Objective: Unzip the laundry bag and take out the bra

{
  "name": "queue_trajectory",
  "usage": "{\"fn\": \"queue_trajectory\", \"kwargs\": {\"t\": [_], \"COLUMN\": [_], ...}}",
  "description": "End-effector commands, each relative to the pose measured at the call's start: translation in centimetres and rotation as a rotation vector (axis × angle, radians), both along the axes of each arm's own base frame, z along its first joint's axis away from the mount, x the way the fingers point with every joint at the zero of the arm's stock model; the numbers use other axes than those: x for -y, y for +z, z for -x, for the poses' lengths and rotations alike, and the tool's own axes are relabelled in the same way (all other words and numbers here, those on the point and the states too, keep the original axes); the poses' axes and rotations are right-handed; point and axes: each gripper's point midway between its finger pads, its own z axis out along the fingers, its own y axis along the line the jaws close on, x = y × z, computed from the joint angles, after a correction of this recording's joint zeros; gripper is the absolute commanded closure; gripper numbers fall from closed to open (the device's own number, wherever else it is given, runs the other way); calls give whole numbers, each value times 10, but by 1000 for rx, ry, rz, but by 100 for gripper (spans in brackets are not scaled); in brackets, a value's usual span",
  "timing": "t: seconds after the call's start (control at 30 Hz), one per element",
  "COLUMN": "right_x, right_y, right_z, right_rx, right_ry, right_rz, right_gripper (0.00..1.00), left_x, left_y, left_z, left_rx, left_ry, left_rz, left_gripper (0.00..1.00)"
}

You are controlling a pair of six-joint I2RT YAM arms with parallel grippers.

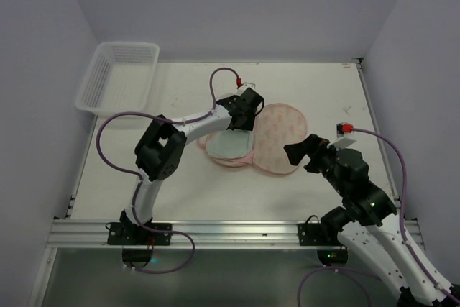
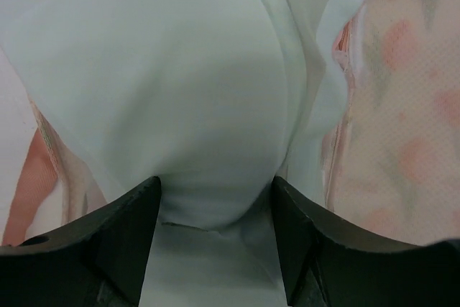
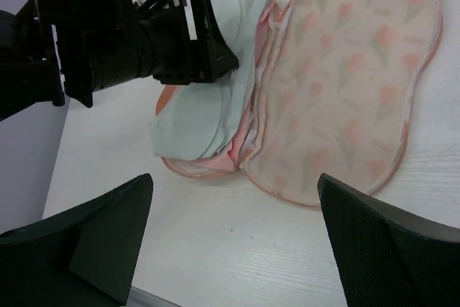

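The left gripper (image 2: pixel 215 188) is straddling the bra (image 3: pixel 194 116) lying in the opened laundry bag (image 3: pixel 345 84), grip unconfirmable, and is risking dragging the bag along, since the right gripper (image 3: pixel 233 192) is hovering wide open.

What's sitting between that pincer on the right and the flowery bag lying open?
Nothing: in the right wrist view only bare white table separates the open right pincer from the laundry bag.

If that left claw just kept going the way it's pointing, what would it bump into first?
The pale bra cup in the opened laundry bag; the left gripper straddles it, seemingly touching.
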Motion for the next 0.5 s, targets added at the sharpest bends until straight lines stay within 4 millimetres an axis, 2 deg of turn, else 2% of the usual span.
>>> {"fn": "queue_trajectory", "kwargs": {"t": [0.0,0.1,0.13,0.23,0.37,0.47], "right_x": [-5,-5,-5,-4,-4,-3], "right_y": [3,4,4,3,4,5], "right_z": [-5,-7,-7,-7,-7,-8], "right_rx": [8,12,12,13,16,21], "right_ry": [-1,-4,-3,-7,-8,-11], "right_rz": [-27,-29,-29,-27,-27,-23], "right_gripper": [1,1,1,1,1,1], "left_x": [-9,-10,-11,-11,-9,-8], "left_y": [10,15,18,24,32,46], "left_z": [-10,-9,-8,-7,-6,-6], "left_rx": [45,48,52,62,65,82], "left_ry": [24,21,21,18,3,0], "left_rz": [-59,-53,-50,-35,-15,10], "left_gripper": [35,51,60,77,89,99]}}
